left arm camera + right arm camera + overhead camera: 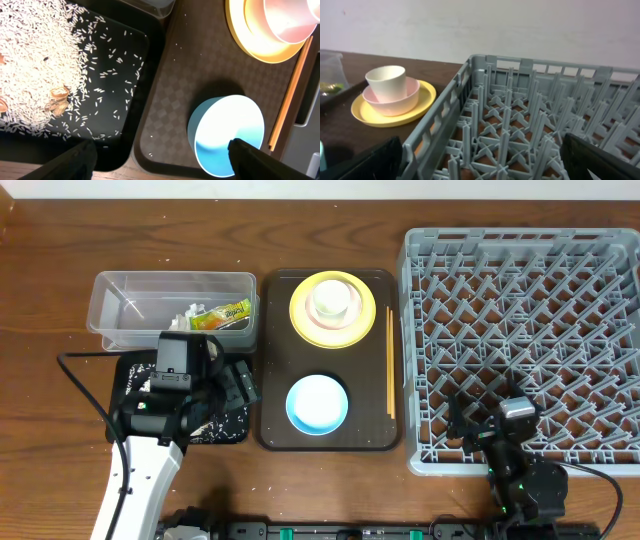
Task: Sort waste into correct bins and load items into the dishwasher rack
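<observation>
Left wrist view: the light blue bowl (227,135) stands upright in the front half of the brown serving tray (185,70), beside the black tray (137,107) with rice (35,65). My left gripper (161,149) is spread, empty; I should pinch the bowl rim squarely.

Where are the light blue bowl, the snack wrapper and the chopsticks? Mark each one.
light blue bowl (318,403): overhead view, centre of its inside.
snack wrapper (222,316): overhead view, middle of its printed face.
chopsticks (389,365): overhead view, midway along their length.
</observation>
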